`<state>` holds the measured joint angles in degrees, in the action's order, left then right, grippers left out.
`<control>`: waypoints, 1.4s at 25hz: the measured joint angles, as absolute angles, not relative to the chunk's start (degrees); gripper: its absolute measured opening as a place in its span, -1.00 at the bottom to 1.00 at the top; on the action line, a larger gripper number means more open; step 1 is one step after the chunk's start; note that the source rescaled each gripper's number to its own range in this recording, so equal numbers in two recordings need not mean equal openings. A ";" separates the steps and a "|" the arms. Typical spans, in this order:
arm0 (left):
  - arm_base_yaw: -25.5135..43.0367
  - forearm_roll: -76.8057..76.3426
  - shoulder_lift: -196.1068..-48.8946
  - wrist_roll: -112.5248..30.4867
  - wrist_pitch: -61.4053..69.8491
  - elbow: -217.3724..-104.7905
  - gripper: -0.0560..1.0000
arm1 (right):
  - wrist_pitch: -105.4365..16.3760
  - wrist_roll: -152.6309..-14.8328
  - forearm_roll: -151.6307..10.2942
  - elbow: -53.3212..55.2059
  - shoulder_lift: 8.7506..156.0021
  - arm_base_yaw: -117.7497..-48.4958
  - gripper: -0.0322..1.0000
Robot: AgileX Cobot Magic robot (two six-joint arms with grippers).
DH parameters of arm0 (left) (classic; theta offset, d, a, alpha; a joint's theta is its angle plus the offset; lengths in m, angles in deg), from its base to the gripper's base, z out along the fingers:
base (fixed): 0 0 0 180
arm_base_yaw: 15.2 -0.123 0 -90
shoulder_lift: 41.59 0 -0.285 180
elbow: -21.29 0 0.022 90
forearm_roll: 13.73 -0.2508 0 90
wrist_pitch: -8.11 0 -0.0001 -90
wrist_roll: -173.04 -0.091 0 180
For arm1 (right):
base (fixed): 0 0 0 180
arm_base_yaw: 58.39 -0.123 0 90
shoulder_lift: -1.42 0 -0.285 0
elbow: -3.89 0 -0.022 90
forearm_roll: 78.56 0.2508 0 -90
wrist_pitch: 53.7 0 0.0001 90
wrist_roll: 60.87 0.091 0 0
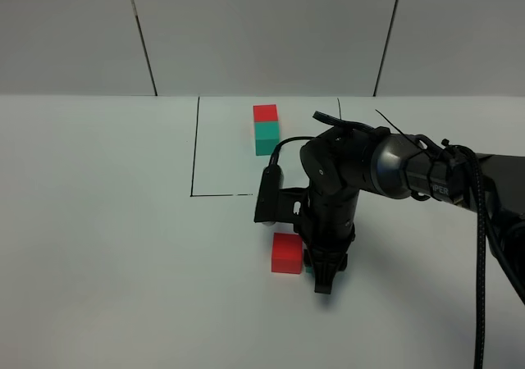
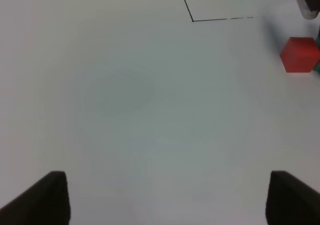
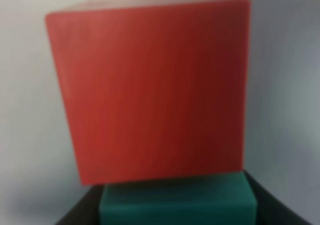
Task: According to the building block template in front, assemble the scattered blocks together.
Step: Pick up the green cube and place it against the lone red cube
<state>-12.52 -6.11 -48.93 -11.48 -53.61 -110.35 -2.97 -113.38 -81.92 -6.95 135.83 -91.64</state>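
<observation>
Closest to the right wrist lens is the red cube, with the teal cube sitting between the dark fingers (image 3: 82, 211) of the right end effector (image 1: 325, 277). The fingers flank it on both sides with no gap that we can see, so we judge that end effector closed on it. The white bench (image 1: 107, 246) carries everything. The right arm (image 1: 394, 168) reaches across it and points that end effector straight down. A drawn outline (image 1: 194, 152) lies beyond the end effector, and inside it stands the template (image 1: 266, 127), well apart from the fingers, its red half farther off and its teal half nearer. The red cube (image 3: 150, 90) lies directly ahead of the held teal cube, on the robot's left of the right end effector. Its near face is square to the teal one and touching it or very nearly so; the shadowed seam does not let us tell which. That face-to-face line is what the coming move turns on. A cube has no long axis, but the pair's row runs sideways from the end effector, while the template's row runs away from it. We judge the right arm far nearer to the work. The left end effector (image 2: 165, 200) hangs wide open with nothing between its fingers, and both cubes are well off to its right.
</observation>
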 joint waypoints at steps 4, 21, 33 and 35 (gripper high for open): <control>-12.52 -6.11 -48.93 -11.48 -53.61 -110.35 0.39 | -3.32 -113.42 -81.83 -6.95 135.85 -91.64 -0.93; -12.52 -6.11 -48.93 -11.48 -53.61 -110.35 0.39 | -1.89 -114.05 -81.51 -6.95 135.96 -92.80 -0.93; -12.52 -6.11 -48.93 -11.48 -53.61 -110.35 0.39 | -2.12 -116.18 -81.50 -7.00 136.14 -92.86 -0.93; -12.52 -6.11 -48.93 -11.48 -53.61 -110.35 0.39 | -2.17 -117.65 -81.85 -7.00 136.14 -93.13 -0.93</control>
<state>-12.52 -6.11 -48.93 -11.48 -53.61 -110.35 -2.17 -117.65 -81.85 -7.00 136.14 -93.13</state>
